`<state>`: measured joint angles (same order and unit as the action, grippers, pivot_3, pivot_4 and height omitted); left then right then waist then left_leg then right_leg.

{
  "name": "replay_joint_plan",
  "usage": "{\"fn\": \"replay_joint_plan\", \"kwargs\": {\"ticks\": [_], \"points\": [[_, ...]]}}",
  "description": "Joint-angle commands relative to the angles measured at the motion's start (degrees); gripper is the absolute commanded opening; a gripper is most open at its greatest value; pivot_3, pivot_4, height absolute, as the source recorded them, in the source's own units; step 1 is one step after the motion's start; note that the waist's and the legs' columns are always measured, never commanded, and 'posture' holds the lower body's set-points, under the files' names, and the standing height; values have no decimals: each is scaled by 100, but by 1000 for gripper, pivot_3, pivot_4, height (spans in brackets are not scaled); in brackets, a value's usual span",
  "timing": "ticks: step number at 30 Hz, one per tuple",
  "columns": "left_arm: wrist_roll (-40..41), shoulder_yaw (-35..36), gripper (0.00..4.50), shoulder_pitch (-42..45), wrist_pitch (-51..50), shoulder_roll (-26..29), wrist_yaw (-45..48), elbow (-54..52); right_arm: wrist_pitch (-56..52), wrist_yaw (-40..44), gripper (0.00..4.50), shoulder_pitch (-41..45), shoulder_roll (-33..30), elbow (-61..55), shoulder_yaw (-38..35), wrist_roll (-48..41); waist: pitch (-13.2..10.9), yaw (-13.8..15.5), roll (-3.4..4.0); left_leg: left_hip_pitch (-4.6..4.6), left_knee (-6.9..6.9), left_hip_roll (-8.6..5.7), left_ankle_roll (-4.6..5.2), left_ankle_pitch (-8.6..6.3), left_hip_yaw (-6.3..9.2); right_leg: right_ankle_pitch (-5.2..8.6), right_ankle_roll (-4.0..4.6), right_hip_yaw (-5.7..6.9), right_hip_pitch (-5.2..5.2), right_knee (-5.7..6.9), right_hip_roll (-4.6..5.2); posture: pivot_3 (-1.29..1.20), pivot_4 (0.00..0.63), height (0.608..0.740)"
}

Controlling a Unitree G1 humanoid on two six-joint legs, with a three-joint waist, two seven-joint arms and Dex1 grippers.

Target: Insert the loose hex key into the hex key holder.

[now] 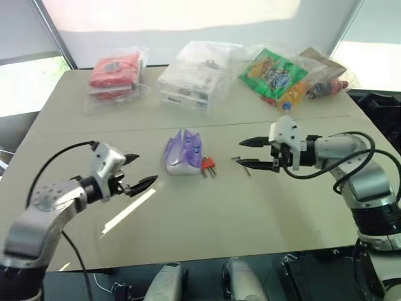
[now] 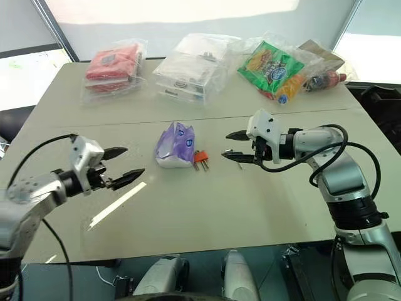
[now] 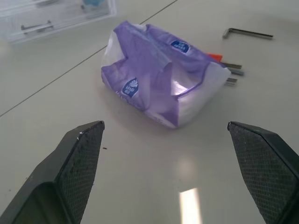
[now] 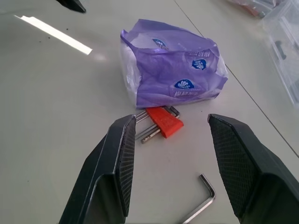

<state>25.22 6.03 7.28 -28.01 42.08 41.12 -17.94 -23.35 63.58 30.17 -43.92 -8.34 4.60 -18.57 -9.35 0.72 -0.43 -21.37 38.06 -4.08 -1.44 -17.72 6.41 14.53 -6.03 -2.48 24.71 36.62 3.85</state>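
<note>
The step in hand, as I judge it, is to pick up the purple-and-white packet with the left gripper. The loose hex key (image 4: 202, 204) lies flat on the table (image 1: 250, 213) just below the right gripper (image 1: 245, 153). This gripper hangs a little above the table with its 2 fingers apart and nothing between them. To pick up the key later, it should come straight down so that one finger passes on each side of the long leg of the key, and then close slowly. The rod is thin and lies flat, so the fingertips must go almost to the surface, otherwise they will close over it and miss. It is better to take the long leg near the bend, so that the free end stays out for the insertion.

The left gripper (image 1: 142, 171) is also wide open and empty, near the purple-and-white packet (image 1: 182, 153). It could later hold the hex key holder (image 4: 163, 122) steady, because this block looks light and may slide.

The key is a thin dark grey metal rod with an L shape. It lies near the holder but apart from it. The holder is a small orange-red block, touching the packet, with about 3 short keys coming out
</note>
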Motion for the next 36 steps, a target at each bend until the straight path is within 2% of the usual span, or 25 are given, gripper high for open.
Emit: {"fn": "replay_joint_plan", "kwargs": {"ticks": [1,7,26,29,35,36], "points": [[-395,-292,4416,426,513,-196,98,619,12,-123,2537,-63,-9,-271,-111,-9,0,-3,-1,-2,0,0,-1,0,1,0,0,0,2,0,0,0,150,740],[-836,-823,4416,1067,1047,-645,363,1671,-75,-328,2537,-327,-65,-530,-259,-44,-1,-7,-1,-5,1,-1,-4,2,0,-1,-1,2,6,1,0,0,150,740],[-1513,-1315,4416,1716,1438,-1261,618,2710,-41,-649,2537,-372,-72,-636,-298,31,-1,-5,-2,-5,5,-2,-5,3,-2,-1,-2,2,8,6,-2,0,150,740],[-1544,-1297,3617,1766,1452,-1325,596,2836,-33,-686,2537,-337,-57,-609,-278,35,-1,-6,-2,-5,5,-2,-8,5,-2,-1,-2,2,9,7,-3,0,150,740],[-1533,-1210,458,1780,1444,-1395,511,2944,-26,-744,2537,-333,-34,-610,-252,42,0,-5,-3,-4,7,-3,-8,5,-2,-1,-3,2,8,8,-3,0,150,740],[-1516,-1175,38,1756,1436,-1407,475,2929,-25,-753,2537,-339,-28,-612,-247,43,0,-5,-3,-4,7,-3,-8,5,-2,-1,-3,2,8,9,-3,0,150,740]]}}
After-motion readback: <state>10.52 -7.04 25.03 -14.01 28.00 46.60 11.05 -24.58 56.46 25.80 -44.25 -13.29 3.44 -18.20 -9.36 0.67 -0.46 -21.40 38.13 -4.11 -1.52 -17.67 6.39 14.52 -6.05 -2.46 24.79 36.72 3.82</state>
